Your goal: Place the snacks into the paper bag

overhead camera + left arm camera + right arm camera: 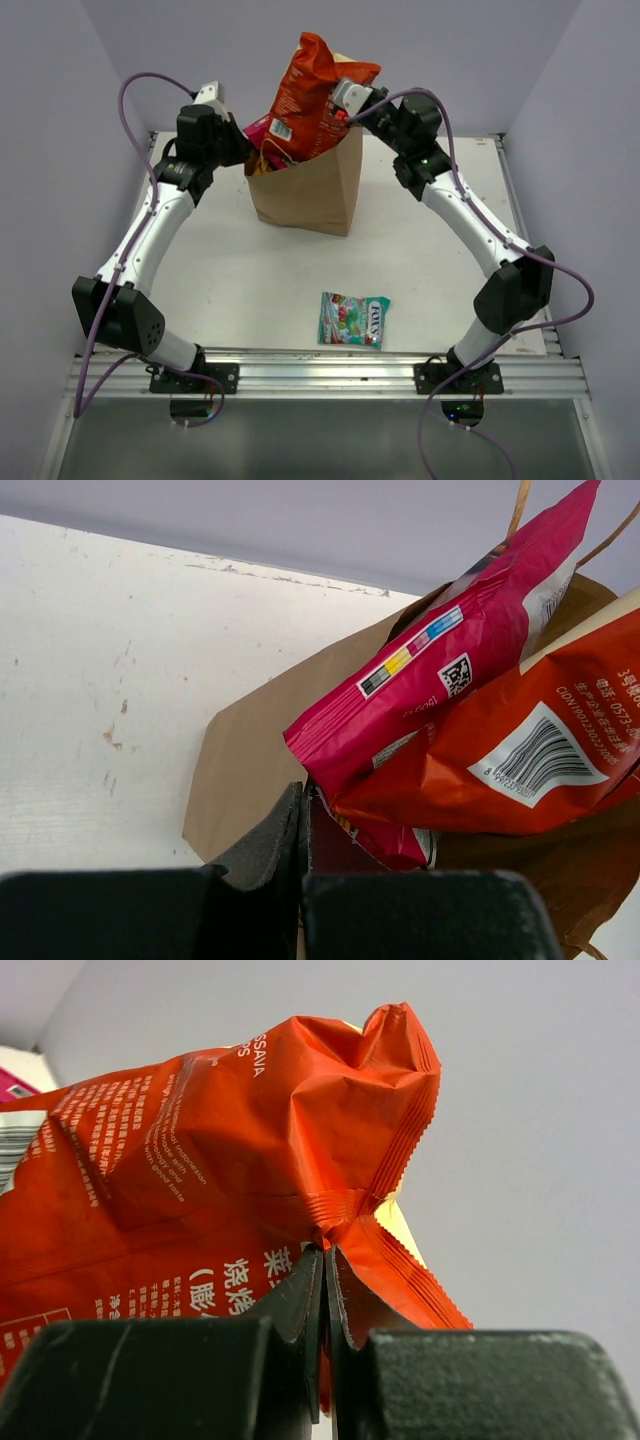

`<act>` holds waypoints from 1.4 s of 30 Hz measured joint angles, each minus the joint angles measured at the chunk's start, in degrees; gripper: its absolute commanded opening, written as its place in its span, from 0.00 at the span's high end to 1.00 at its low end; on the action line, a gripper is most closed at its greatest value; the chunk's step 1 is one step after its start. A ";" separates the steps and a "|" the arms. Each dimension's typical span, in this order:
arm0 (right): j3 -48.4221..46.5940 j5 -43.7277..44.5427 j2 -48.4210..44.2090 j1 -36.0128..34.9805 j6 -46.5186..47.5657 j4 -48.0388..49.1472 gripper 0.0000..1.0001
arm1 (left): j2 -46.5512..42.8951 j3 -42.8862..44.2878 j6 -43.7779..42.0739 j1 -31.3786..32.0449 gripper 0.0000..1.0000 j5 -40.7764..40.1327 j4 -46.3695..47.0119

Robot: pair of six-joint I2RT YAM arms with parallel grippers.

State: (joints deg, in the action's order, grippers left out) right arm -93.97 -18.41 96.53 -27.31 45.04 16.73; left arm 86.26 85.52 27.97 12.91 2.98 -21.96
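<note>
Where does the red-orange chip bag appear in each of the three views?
Top external: the red-orange chip bag is top centre, sticking up out of the paper bag.
Left wrist: lower right, below the magenta bag.
Right wrist: it fills the left and centre, its crimped edge pinched by the right gripper.
Shared landmark: its white barcode label.

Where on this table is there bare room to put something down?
Bare table between paper bag and teal candy packet, and left of the packet. Crowded at the bag's mouth: chip bag, magenta bag, left fingers, right fingers.
</note>
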 measured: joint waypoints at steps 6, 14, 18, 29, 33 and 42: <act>-11.43 -4.63 -0.13 -0.02 1.49 -19.89 0.93 | 0.00 0.00 0.00 0.00 1.00 0.72 0.07; -14.97 -8.26 -0.61 -0.11 0.55 -34.18 0.92 | -0.24 -1.09 0.20 0.00 1.00 2.21 1.44; -12.74 -8.39 -0.48 0.02 -1.90 -37.00 0.92 | -0.63 -1.57 0.39 -0.02 1.00 2.38 1.55; -27.02 -10.12 11.98 -0.11 -4.66 -44.65 0.84 | -1.66 -2.84 0.39 -0.02 1.00 2.60 1.70; -28.96 -12.17 13.49 -0.11 -4.61 -48.98 0.80 | -1.66 -2.89 0.39 -0.02 1.00 2.80 1.70; -32.96 -14.43 14.78 -1.68 -4.48 -56.13 0.80 | -1.66 -2.91 0.35 -0.02 1.00 2.78 1.60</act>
State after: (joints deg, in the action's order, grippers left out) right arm -126.93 -32.84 111.31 -28.99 40.56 -39.40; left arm 84.60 82.61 28.32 12.88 5.76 -20.36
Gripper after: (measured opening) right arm 0.197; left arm 0.007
